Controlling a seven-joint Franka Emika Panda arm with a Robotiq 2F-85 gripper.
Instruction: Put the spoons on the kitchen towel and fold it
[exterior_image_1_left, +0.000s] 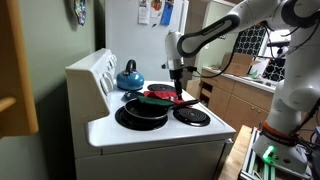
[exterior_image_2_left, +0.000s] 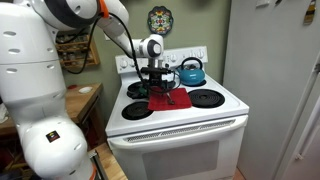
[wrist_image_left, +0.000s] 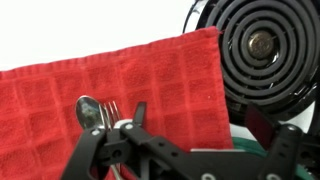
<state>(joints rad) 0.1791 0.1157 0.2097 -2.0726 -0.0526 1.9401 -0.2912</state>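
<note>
1. Far left in an exterior view, the robot's white body (exterior_image_2_left: 40, 110) stands beside the bench (exterior_image_2_left: 200, 125), a white cooker top with coil burners.
2. Black pan (exterior_image_1_left: 140, 115) sits on a burner, touching or just beside the towel's edge. I cannot tell which from here.
3. Red kitchen towel (exterior_image_2_left: 172, 102) lies flat and unfolded in the middle of the bench, between the burners. The wrist view shows its waffle weave spread out, with one corner reaching the rim of a coil.
4. Something green (exterior_image_1_left: 157, 92) lies at the towel's far side, by the pan. I cannot make out more.
5. The tool (wrist_image_left: 120, 125) hangs low over the towel, arm reaching in from above. In the wrist view its fingers are spread wide, tips well apart.
6. A metal spoon (wrist_image_left: 88, 108) and a fork (wrist_image_left: 112, 108) poke out side by side just past the fingertips, over the red cloth. The tool is open above them, not holding them. Their heads lie on the towel.
7. Blue kettle (exterior_image_2_left: 190, 72) stands upright at the back of the bench, behind the towel and near the tool.
8. Coil burner (exterior_image_2_left: 207, 98) right of the towel is bare. The wrist view shows a coil close up beside the towel's corner.
</note>
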